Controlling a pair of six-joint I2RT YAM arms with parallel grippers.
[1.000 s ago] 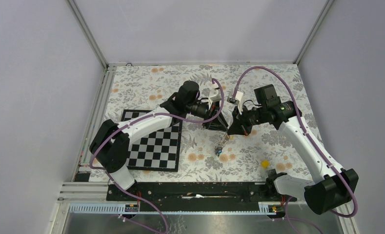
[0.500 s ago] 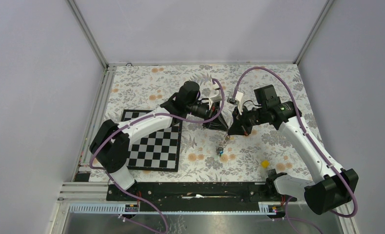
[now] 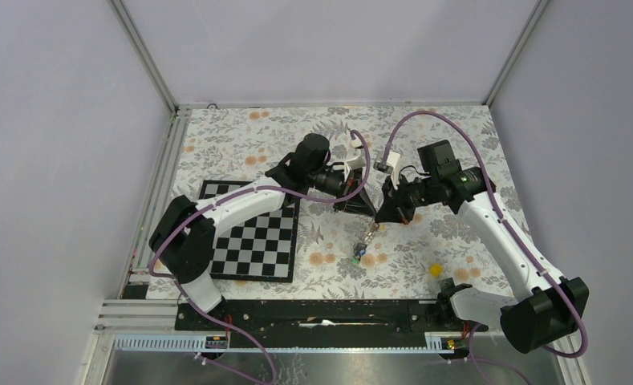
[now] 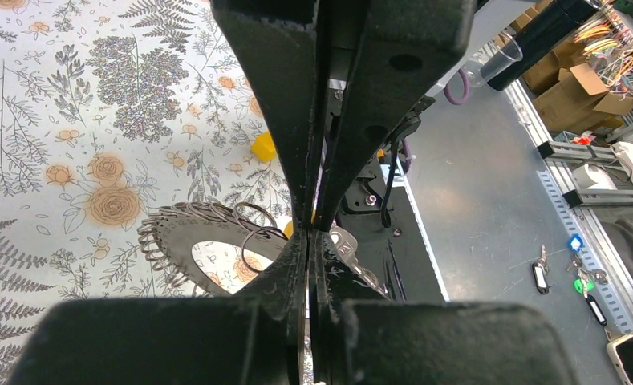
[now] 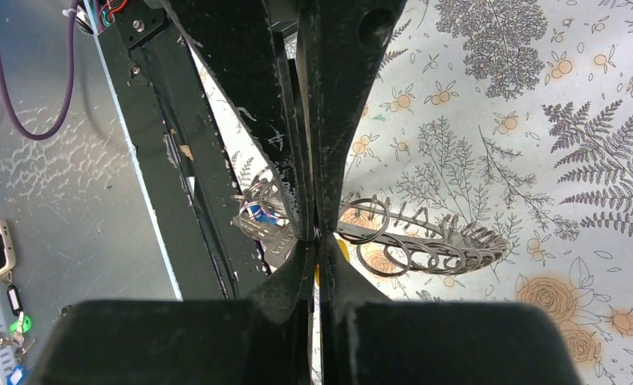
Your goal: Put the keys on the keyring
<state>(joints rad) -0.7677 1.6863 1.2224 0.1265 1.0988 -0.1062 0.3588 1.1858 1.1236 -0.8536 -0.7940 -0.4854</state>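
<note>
**Top external view: two arms meet at keyring above floral table**

Top external view shows both arms reaching to the middle of the floral table (image 3: 241, 144), their dark grippers tip to tip above the cloth. The right gripper (image 5: 317, 234) is clamped tight on the keyring (image 5: 449, 241), whose jagged, gear-like loop juts out to one side of the fingertips, raised off the table. The keys (image 5: 257, 215), one with a blue head, hang in a small cluster with thin wire rings on the other side of the same fingertips. Seen from above, that cluster dangles just below the two grippers.

The left gripper (image 4: 309, 233) has its jaws pressed together, the tips right at the rim of the toothed loop. Whether they actually pinch the metal cannot be told from its wrist view.

A chessboard (image 3: 253, 237) lies flat beneath the left arm, and a small yellow piece (image 3: 436, 270) sits apart on the cloth near the right arm's base.
</note>
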